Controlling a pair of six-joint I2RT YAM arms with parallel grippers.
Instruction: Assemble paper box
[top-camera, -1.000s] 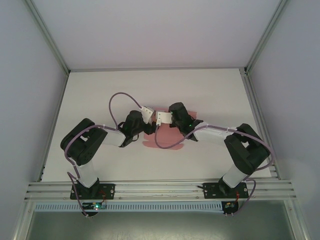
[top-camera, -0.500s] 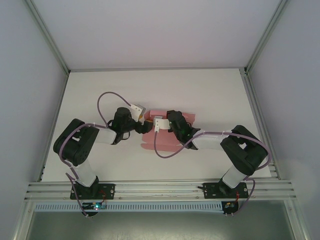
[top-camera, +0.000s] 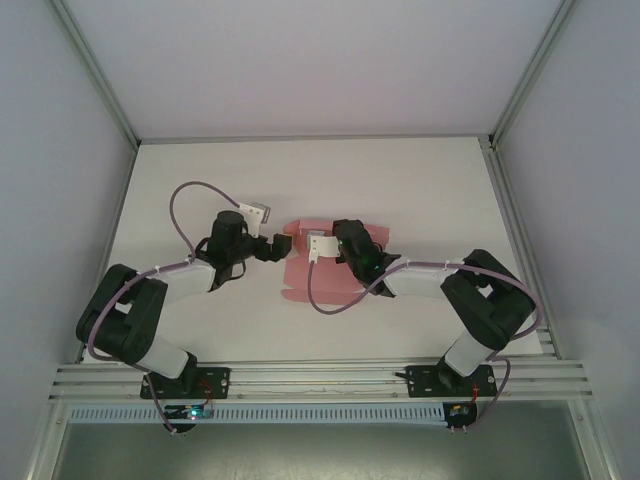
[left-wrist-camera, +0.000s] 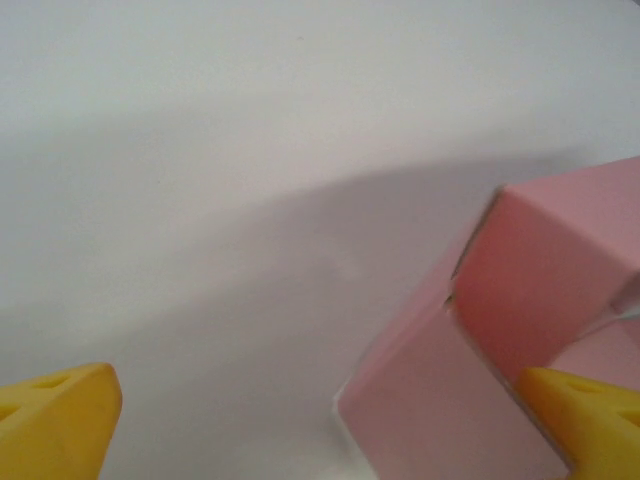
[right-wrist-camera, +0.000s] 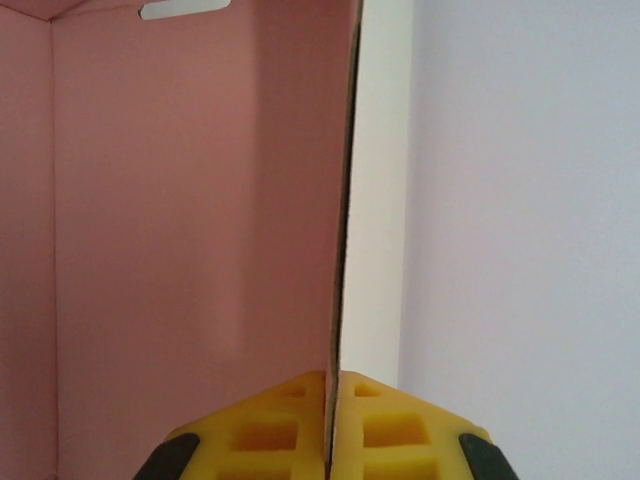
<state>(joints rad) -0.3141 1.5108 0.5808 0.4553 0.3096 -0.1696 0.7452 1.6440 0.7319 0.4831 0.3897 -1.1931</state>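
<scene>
Left pincer (top-camera: 277, 243) spread, backed leftward off paper box (top-camera: 300, 276); right pincer (right-wrist-camera: 332, 425) pinching its wall.

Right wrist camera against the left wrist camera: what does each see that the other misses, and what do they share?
Right wrist camera: the right gripper pinched shut on a thin wall of the paper box, its pink inside, and a slot near the top. Left wrist camera: the left gripper wide open, and an outside corner of the paper box on the white table. Shared: the paper box and yellow fingertips.
</scene>
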